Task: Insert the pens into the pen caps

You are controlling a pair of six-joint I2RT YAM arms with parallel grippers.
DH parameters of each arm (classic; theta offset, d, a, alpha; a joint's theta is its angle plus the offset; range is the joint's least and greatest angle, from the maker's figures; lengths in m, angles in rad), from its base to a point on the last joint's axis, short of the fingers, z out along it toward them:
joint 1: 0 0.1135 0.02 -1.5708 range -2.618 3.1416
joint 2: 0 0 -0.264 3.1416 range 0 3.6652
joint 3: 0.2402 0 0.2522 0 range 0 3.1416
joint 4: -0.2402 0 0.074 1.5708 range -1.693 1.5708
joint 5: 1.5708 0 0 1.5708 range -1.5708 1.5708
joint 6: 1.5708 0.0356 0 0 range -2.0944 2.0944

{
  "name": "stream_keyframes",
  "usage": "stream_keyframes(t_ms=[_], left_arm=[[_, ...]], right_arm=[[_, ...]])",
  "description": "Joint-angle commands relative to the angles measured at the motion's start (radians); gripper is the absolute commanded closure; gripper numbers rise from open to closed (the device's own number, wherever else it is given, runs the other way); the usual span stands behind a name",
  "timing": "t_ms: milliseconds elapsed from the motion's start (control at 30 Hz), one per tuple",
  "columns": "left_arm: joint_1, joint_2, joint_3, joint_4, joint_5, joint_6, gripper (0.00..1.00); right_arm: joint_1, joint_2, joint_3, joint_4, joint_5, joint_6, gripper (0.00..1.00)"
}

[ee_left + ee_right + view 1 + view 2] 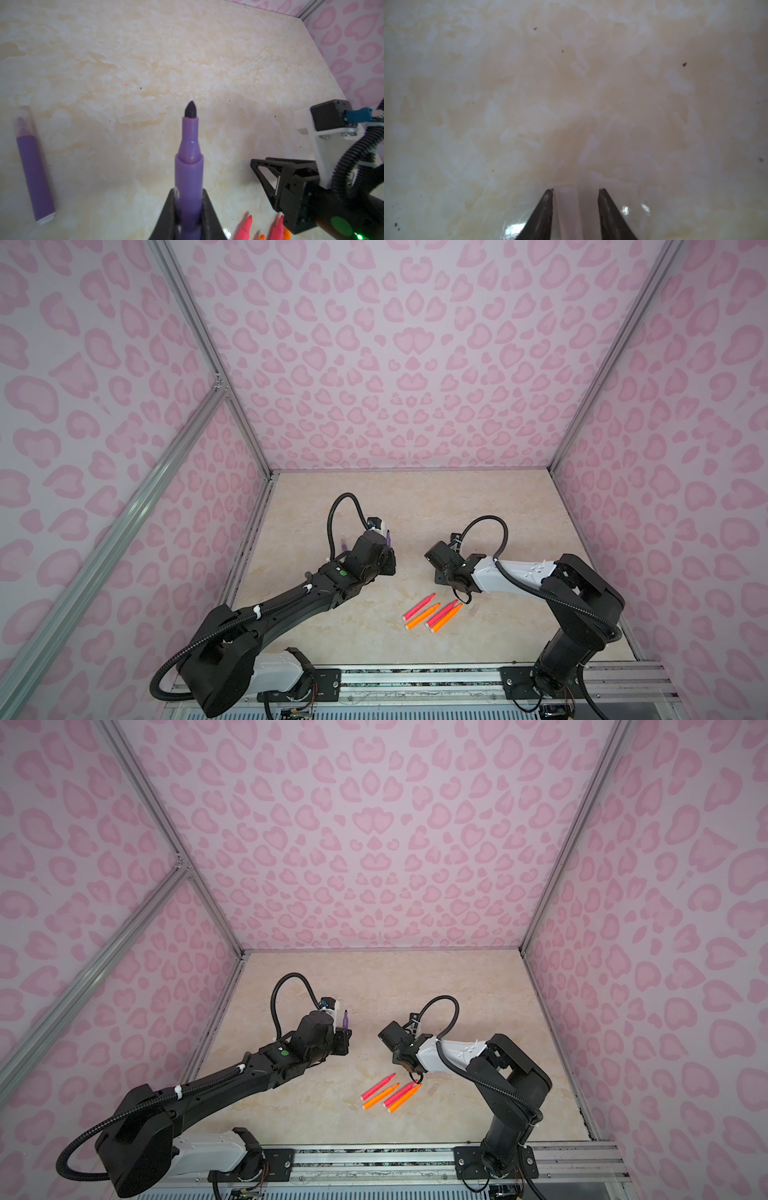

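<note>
My left gripper [188, 194] is shut on a purple pen [188, 166], whose dark tip points away from the jaws; the pen also shows in both top views [389, 538] [345, 1020]. A second purple pen [34, 172] lies on the table with a clear pen cap [21, 124] over its tip. Two pink and two orange pens [432, 612] [390, 1092] lie side by side near the front. My right gripper [575, 190] [441, 576] is open low over the table. A pale clear pen cap [568, 207] sits between its jaws, against one finger, with a gap to the other.
The beige marble table [415, 506] is walled by pink-patterned panels at the back and both sides. A metal rail [415, 676] with the arm bases runs along the front edge. The two grippers face each other mid-table, a short gap apart.
</note>
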Motion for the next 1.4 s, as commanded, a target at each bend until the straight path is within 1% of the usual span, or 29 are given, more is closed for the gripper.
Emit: stream_keyframes(t_ms=[0,233,633,767,933,1033,1067,1133,1233,1367], left_arm=[[0.001,0.009,0.021,0.003,0.013,0.0,0.96],[0.001,0.011,0.023,0.003,0.021,0.0,0.96],[0.001,0.009,0.022,0.009,0.032,0.006,0.96],[0.0,0.008,0.012,0.042,0.075,0.018,0.96],[-0.015,-0.014,-0.005,0.082,0.102,0.038,0.96],[-0.024,-0.045,-0.027,0.12,0.13,0.047,0.96],[-0.029,-0.057,-0.036,0.135,0.139,0.051,0.96],[-0.041,-0.081,-0.054,0.169,0.158,0.061,0.96],[-0.071,-0.121,-0.075,0.212,0.171,0.093,0.96],[-0.106,-0.147,-0.079,0.227,0.207,0.129,0.96]], right_arm=[[0.0,0.025,0.019,-0.044,0.002,-0.022,0.64],[-0.001,0.03,0.012,-0.033,0.002,-0.022,0.68],[-0.013,0.012,-0.024,-0.006,-0.004,-0.011,0.84],[-0.03,-0.034,-0.034,0.011,-0.003,-0.009,0.91],[-0.039,-0.133,-0.004,-0.005,0.048,0.009,0.93],[-0.053,-0.202,0.019,0.042,0.049,0.023,0.94],[-0.056,-0.218,0.035,0.05,0.056,0.024,0.96],[-0.056,-0.248,0.074,0.064,0.082,0.024,0.97],[-0.064,-0.283,0.106,0.134,0.08,0.014,0.97],[-0.07,-0.333,0.097,0.266,0.029,-0.021,0.97]])
